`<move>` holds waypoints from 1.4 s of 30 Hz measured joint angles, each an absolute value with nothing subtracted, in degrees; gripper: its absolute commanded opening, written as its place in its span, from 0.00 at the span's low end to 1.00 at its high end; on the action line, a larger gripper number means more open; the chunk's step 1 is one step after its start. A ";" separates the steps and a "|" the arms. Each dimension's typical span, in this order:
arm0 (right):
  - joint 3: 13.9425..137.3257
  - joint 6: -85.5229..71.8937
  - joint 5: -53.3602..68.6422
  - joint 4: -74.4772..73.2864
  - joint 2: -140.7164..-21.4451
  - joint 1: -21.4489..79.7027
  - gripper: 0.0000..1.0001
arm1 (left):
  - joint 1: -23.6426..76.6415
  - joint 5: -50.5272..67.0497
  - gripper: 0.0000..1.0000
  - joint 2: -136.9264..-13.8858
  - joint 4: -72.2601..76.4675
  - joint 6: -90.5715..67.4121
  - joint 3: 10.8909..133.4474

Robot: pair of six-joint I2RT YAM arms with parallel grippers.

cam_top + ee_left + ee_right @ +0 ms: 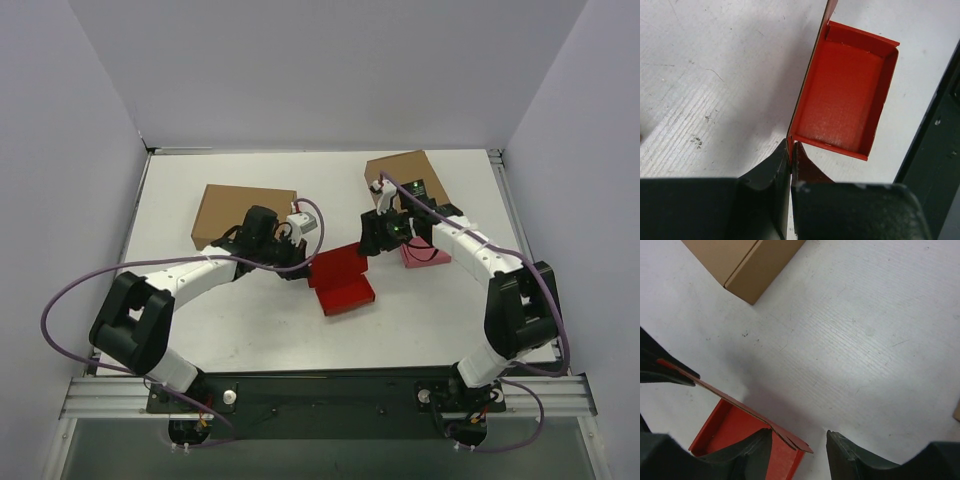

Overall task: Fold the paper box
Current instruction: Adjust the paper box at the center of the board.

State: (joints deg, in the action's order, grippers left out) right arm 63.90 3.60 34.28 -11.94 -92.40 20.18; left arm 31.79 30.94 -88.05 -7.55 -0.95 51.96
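Note:
The paper box (345, 290) is a bright red open tray (845, 95) in the middle of the table, with its lid panel standing up along the far side. My left gripper (791, 150) is shut on the left end of that upright lid, seen in the top view as the left gripper (303, 264) at the box's left corner. My right gripper (799, 442) is open at the lid's other end, and the lid's corner flap (790, 437) lies between its fingers without being pinched. In the top view the right gripper (368, 243) is at the box's far right corner.
A brown cardboard box (245, 210) lies behind the left arm and another brown box (405, 172) at the back right. A small pink box (420, 254) sits under the right arm. The black base rail (935, 150) runs along the near table edge.

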 measured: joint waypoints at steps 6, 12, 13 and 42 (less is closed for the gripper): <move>63.99 1.48 38.09 -15.16 -89.80 19.90 0.47 | 28.10 37.54 0.00 -89.27 -11.20 2.02 54.06; 63.99 1.06 39.79 -16.73 -89.54 20.40 0.47 | 27.97 40.56 0.00 -89.36 -12.84 3.79 54.39; 63.99 1.08 39.79 -16.97 -89.54 20.62 0.46 | 27.97 40.84 0.00 -89.38 -12.99 3.90 54.39; 64.86 1.65 24.58 -20.78 -89.69 29.23 0.00 | 27.88 35.62 0.00 -89.38 -12.58 1.26 54.39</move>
